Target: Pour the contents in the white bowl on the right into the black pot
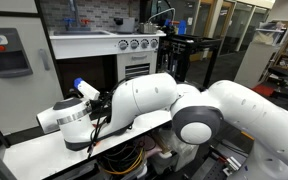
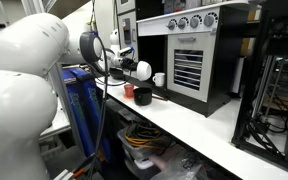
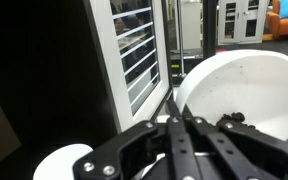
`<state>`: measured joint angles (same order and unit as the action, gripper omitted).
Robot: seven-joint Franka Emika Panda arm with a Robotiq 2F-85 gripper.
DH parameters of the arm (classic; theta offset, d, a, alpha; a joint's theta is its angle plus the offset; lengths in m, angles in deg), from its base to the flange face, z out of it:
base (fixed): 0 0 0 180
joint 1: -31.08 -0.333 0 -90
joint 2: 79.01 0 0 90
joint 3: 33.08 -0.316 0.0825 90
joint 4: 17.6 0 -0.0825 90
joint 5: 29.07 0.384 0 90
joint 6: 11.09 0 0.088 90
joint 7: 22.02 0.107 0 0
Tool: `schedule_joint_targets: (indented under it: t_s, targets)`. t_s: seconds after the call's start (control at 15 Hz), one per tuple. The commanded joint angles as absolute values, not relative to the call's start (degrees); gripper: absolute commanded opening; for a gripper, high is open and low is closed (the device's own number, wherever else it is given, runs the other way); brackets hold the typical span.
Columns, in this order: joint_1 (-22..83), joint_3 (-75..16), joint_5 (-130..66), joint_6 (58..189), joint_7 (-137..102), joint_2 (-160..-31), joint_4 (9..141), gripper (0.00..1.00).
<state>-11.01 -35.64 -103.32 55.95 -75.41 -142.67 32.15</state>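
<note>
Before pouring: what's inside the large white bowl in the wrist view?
The white bowl looks mostly bare inside, with a few small dark bits near its lower edge. The gripper hides the bowl's lower part.

One white bowl; one white mug; one black pot (image 2: pixel 144 98); one orange cup (image 2: pixel 129 91).

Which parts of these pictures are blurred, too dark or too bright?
Wrist view: the white bowl is almost washed out, while the end effector and the left side are very dark. In an exterior view, the near arm is soft and out of focus, and the black pot loses detail in shadow. In an exterior view, the arm fills the foreground.
</note>
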Motion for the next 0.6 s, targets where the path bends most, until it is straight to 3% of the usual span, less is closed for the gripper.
schedule_joint_targets:
  t_s: [0.0, 0.53]
  targets:
    - [-11.51, -34.61, -104.6, 54.9, -78.21, -144.2, 29.94, 0.01]
    - [-11.66, -34.24, -105.34, 54.89, -81.33, -144.72, 30.12, 0.01]
